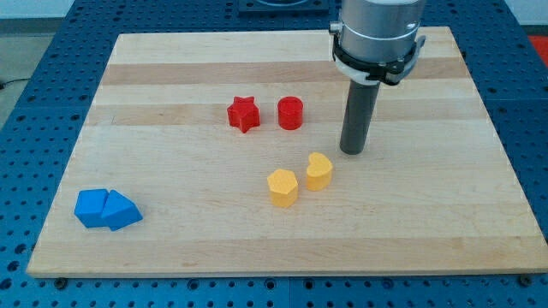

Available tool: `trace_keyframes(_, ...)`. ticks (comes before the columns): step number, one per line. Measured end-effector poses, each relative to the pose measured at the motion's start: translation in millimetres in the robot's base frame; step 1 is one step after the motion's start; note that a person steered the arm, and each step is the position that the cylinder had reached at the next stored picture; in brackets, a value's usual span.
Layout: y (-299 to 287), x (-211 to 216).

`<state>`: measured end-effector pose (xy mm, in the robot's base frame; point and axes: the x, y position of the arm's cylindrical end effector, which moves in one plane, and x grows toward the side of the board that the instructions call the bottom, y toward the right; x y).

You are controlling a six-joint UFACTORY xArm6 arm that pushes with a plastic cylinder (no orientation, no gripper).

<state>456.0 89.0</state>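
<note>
No writing shows. Pale wooden bench [171,248] on blue pegboard [34,51]; my tip [352,151], no hand, near yellow heart [318,171].

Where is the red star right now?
The red star sits left of centre in the camera view, just left of the red cylinder, not touching it.

Six small blocks lay on the wooden desk [171,248], two of each colour. There were two red ones: one red star block [243,113] and one red cylinder block [290,112]. There were two yellow ones: one yellow hexagonal block [282,186] and one yellow heart-shaped block [319,170]. There were two blue ones: one blue cube-like block [90,206] and one blue wedge-shaped block [121,210], the pair touching. One dark rod stood over the desk, with one tip [352,151].
</note>
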Motion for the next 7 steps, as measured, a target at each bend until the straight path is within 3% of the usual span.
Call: trace_keyframes(7, -40.3, -8.3)
